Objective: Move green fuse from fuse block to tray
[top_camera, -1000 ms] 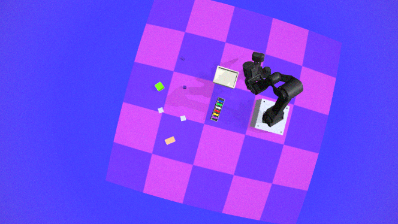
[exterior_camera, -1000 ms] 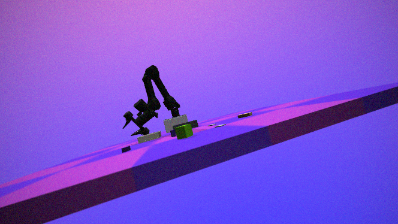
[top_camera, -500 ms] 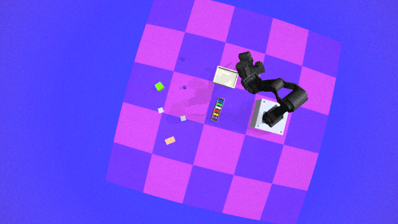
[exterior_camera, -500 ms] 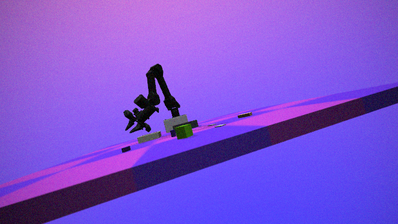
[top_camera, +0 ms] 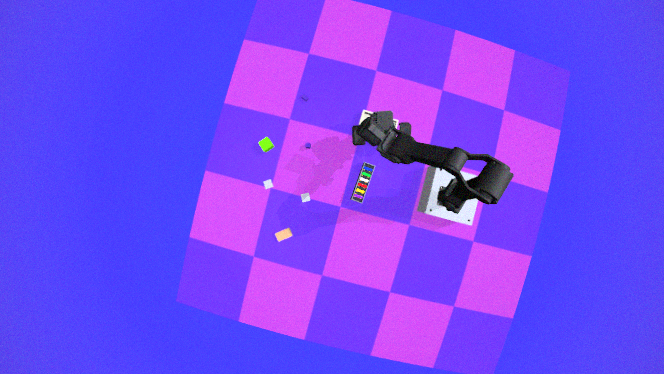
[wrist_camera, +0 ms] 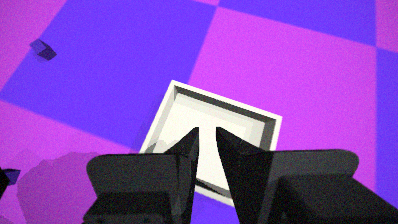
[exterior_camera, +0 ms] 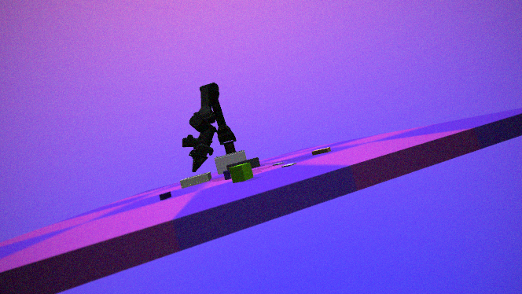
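The fuse block (top_camera: 370,165) (exterior_camera: 255,162) lies below the tray and to the left of the arm's base plate in the top view. The green fuse (top_camera: 366,174) sits in it, between a blue fuse and a white one. My gripper (exterior_camera: 194,170) (wrist_camera: 207,131) is above the tray, pointing down, with a narrow gap between its fingertips and nothing in it. The off-white tray (top_camera: 365,116) (exterior_camera: 195,180) (wrist_camera: 226,99) is partly hidden under the gripper. The part of its floor that shows in the wrist view is empty.
A green cube (top_camera: 266,144) (exterior_camera: 240,173), an orange slab (top_camera: 283,234) (exterior_camera: 321,151) and two flat white pieces (top_camera: 268,184) (top_camera: 305,197) lie beyond the block. Small dark things (top_camera: 308,145) (top_camera: 304,98) (wrist_camera: 44,50) lie beyond the tray. The arm's base plate (top_camera: 462,217) is behind the block.
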`<action>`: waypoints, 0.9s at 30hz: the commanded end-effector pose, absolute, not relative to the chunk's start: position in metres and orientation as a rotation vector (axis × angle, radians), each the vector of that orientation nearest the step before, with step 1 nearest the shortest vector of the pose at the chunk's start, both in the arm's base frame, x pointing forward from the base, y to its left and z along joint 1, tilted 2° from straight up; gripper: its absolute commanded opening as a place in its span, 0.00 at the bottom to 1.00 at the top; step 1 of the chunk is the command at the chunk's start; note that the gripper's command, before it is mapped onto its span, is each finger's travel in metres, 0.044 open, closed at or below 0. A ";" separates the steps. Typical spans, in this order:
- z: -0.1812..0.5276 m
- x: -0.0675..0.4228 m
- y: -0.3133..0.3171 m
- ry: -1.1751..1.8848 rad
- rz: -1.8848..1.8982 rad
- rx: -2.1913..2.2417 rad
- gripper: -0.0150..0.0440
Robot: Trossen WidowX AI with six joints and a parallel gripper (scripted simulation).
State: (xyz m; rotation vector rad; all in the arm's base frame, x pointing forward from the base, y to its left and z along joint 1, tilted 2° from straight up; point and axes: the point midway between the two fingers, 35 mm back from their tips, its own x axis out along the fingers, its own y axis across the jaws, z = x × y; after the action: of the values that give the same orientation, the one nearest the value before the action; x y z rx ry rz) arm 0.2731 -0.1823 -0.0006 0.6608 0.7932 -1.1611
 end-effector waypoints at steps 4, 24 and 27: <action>0.015 0.297 -0.078 1.263 -0.557 0.325 0.38; 0.027 0.279 -0.024 1.511 -0.124 0.105 0.38; 0.024 0.279 -0.024 1.511 -0.124 0.105 0.38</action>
State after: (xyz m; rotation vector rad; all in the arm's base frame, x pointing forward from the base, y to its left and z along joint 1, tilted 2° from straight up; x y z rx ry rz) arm 0.2782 -0.0246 0.0260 0.1068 1.5135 -0.1315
